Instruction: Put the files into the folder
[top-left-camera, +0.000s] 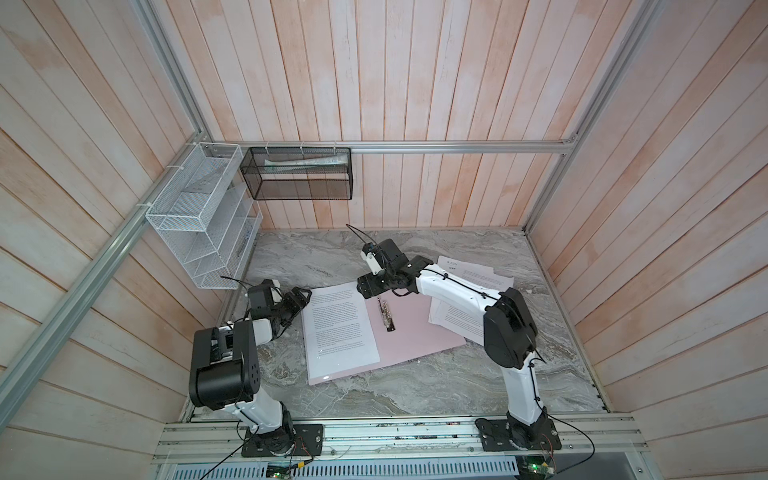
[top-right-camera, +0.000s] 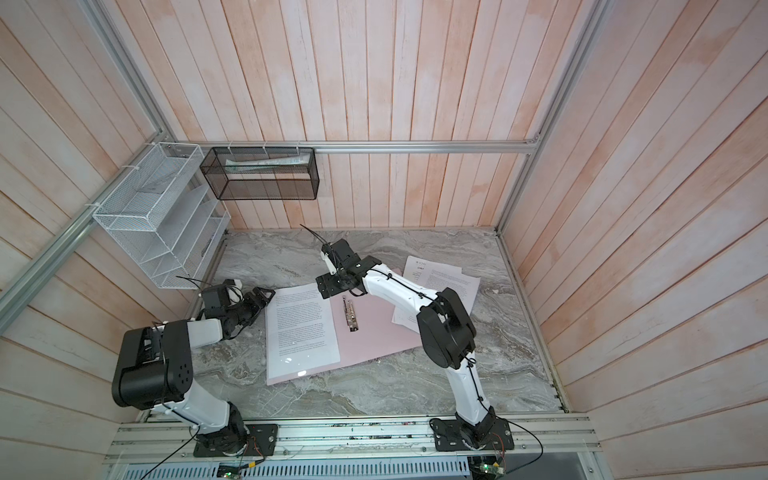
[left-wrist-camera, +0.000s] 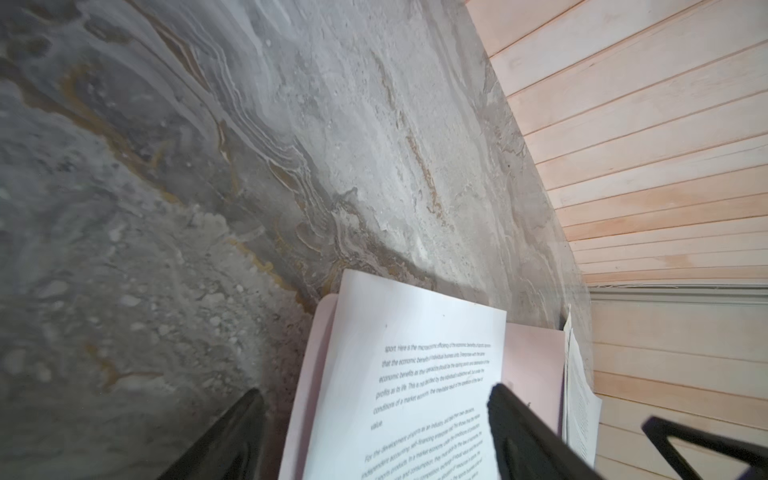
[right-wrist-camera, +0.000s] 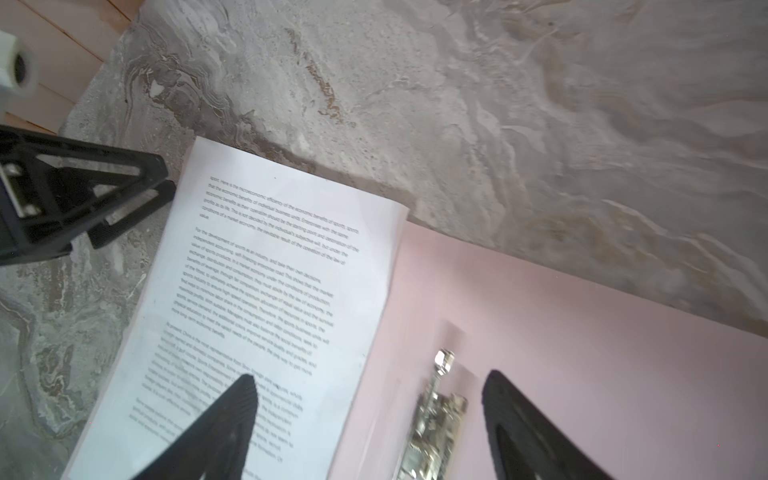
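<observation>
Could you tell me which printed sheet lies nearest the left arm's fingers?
The sheet on the pink folder's left half, beside the silver clip; the other sheets lie heaped by its right edge.

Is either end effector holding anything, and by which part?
Nothing is held. The left end effector and the right end effector both stand open near the sheet.

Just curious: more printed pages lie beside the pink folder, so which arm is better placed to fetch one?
Probably the right. The loose pages lie on its side of the folder, and the right gripper hovers open and empty over it. The left gripper sits at the folder's opposite edge.
</observation>
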